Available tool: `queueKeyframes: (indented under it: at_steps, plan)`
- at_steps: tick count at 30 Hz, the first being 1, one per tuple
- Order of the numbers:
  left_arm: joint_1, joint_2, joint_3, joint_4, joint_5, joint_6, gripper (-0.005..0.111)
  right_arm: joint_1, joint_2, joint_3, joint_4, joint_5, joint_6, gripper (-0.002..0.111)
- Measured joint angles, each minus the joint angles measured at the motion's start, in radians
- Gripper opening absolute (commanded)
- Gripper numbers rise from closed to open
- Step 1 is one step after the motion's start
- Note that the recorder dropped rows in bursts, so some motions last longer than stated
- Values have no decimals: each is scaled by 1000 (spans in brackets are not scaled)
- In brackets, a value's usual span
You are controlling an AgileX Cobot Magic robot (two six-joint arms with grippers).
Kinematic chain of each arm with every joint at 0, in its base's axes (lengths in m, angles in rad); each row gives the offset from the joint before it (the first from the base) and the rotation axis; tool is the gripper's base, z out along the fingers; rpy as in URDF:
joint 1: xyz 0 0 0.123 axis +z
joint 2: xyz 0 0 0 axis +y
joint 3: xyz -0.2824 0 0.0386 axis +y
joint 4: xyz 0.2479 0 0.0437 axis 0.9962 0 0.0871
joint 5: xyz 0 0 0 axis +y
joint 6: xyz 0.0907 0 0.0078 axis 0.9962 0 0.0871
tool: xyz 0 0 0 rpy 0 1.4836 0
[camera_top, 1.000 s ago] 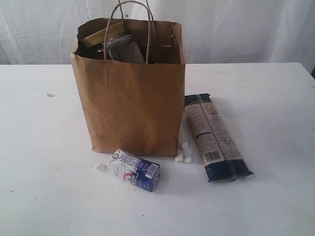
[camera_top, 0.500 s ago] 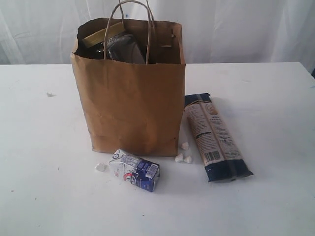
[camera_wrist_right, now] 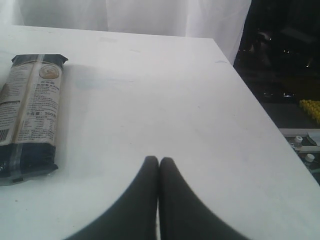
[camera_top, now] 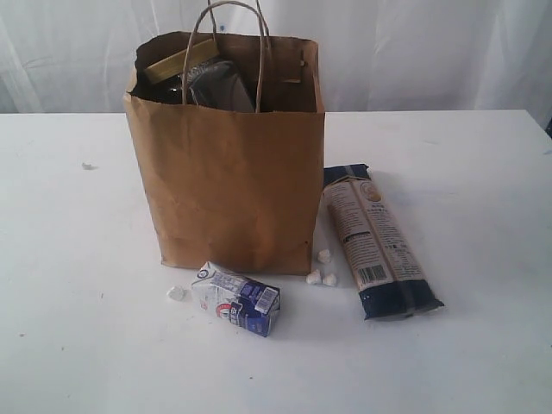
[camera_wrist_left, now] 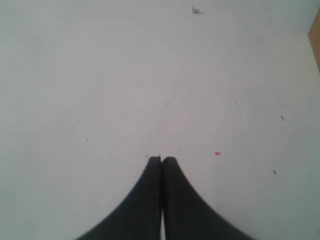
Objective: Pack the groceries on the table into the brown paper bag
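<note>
Groceries lying loose on the white table (camera_top: 483, 172) number two. Nearest is one small white-blue carton (camera_top: 235, 298) on its side, just in front of the bag. One long dark-blue noodle packet (camera_top: 377, 241) lies flat just right of the bag. Four small white crumbs (camera_top: 314, 277) sit around the bag's foot, and a fifth lies well off to the left.

One brown paper bag (camera_top: 233, 190) stands upright behind the carton. Inside it, at the top, show a gold-lidded jar (camera_top: 177, 60) and a dark packet (camera_top: 216, 84) leaning beside it.

Left gripper (camera_wrist_left: 161, 159) and right gripper (camera_wrist_right: 159, 160) each hang over bare tabletop, fingers pressed together, holding nothing.
</note>
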Motion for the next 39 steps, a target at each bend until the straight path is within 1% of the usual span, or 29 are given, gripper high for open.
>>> queueKeyframes:
  at_steps: [3,8,11,14,17,21,25,28,32,34,37,39]
  plan:
    - [0,0,0,0,-32,0,0,0,0,0,-6,0,0,0]
    - [0,0,0,0,-37,0,0,0,0,0,-12,0,0,0]
    - [0,0,0,0,-37,0,0,0,0,0,-49,-12,-31,0]
    - [0,0,0,0,-37,0,0,0,0,0,-51,-95,-49,0]
    - [0,0,0,2,-37,2,0,0,0,0,7,-211,-7,0]
    - [0,0,0,2,-37,2,0,0,0,0,121,-341,190,0]
    - [0,0,0,2,-37,2,0,0,0,0,163,-430,424,0]
    - [0,0,0,2,-37,2,0,0,0,0,171,-438,527,0]
    - [0,0,0,2,-37,2,0,0,0,0,178,-456,602,0]
    - [0,0,0,2,-37,2,0,0,0,0,194,-470,725,0]
    - [0,0,0,2,-37,2,0,0,0,0,207,-462,971,0]
    - [0,0,0,2,-37,2,0,0,0,0,208,-430,1056,0]
